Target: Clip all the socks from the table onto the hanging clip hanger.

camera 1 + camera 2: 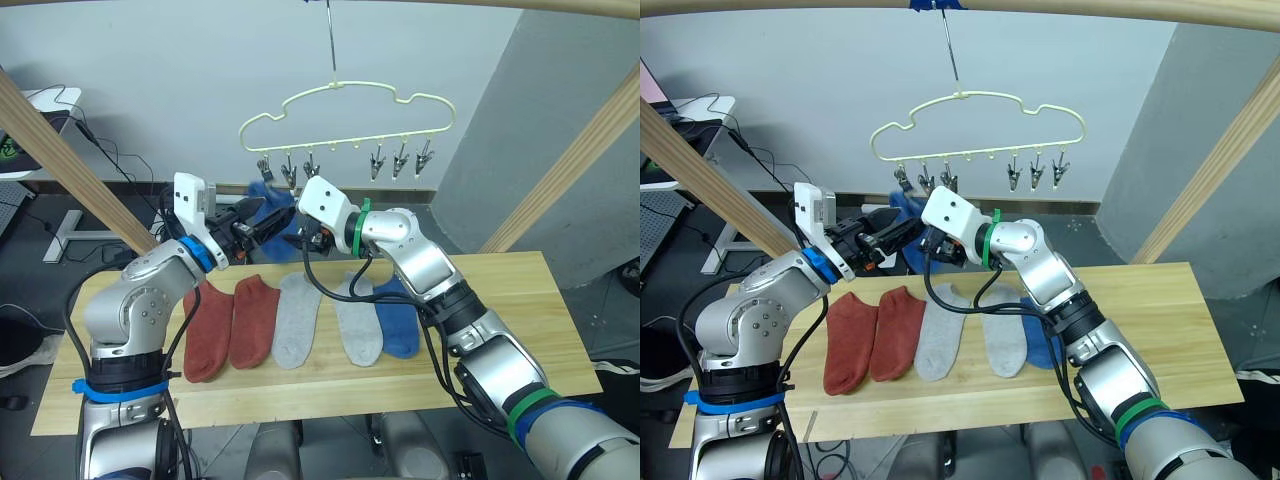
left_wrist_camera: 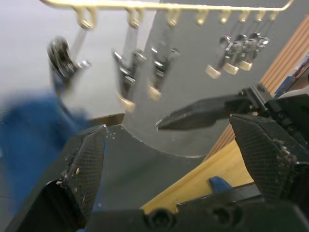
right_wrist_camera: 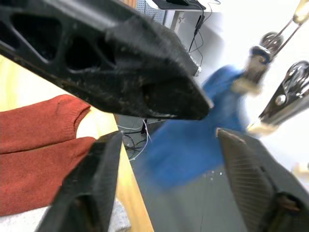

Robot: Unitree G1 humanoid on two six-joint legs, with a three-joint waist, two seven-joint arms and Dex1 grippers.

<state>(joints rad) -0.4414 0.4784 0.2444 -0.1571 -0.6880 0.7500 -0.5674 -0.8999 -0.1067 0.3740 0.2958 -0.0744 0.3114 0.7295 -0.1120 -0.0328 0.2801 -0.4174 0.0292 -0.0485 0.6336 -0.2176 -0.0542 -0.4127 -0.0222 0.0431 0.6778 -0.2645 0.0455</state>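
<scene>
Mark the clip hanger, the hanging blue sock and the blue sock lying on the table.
clip hanger (image 1: 345, 88): left eye view, top wire of the outline.
hanging blue sock (image 3: 190, 145): right wrist view, middle of the cloth.
blue sock on the table (image 1: 398, 322): left eye view, mid-foot.

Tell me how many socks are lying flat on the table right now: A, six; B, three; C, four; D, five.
D: five lie in a row on the table: two rust red socks, two light grey socks and one blue sock; the other blue sock hangs from the clip hanger.
</scene>
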